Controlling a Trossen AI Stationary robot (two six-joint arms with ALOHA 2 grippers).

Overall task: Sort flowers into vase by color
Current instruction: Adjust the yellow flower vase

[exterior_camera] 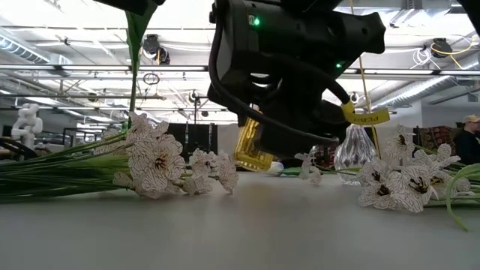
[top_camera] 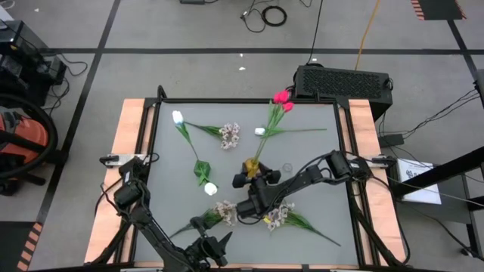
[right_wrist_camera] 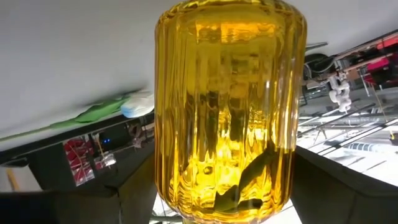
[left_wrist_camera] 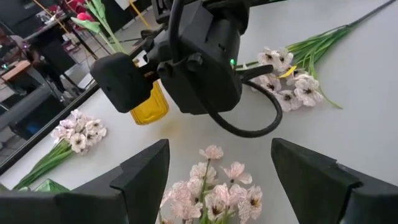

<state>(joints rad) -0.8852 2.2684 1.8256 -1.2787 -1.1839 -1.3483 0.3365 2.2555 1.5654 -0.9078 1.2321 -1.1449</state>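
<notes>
**Q:** Position of the flowers?

**A:** Pink tulips (top_camera: 282, 100) standing with stems in the yellow vase (top_camera: 252, 167) at mid-table. White tulips (top_camera: 178, 117) lying loose on the table (top_camera: 318, 196). Three sprays (top_camera: 230, 135) of pale blossoms also flat, two of them near the front edge.

**Q:** Grippers?

**A:** Right gripper (top_camera: 249, 180) at the yellow vase. Right wrist view alone shows the contact, jaws clenched on both sides of the ribbed glass. Left gripper (left_wrist_camera: 219, 152) hanging above a front spray, jaws released, nothing between them.

**Q:** Anything seen from one camera only?

**A:** Clear vase (exterior_camera: 354, 154), plain from table height, scarcely visible from above.
</notes>
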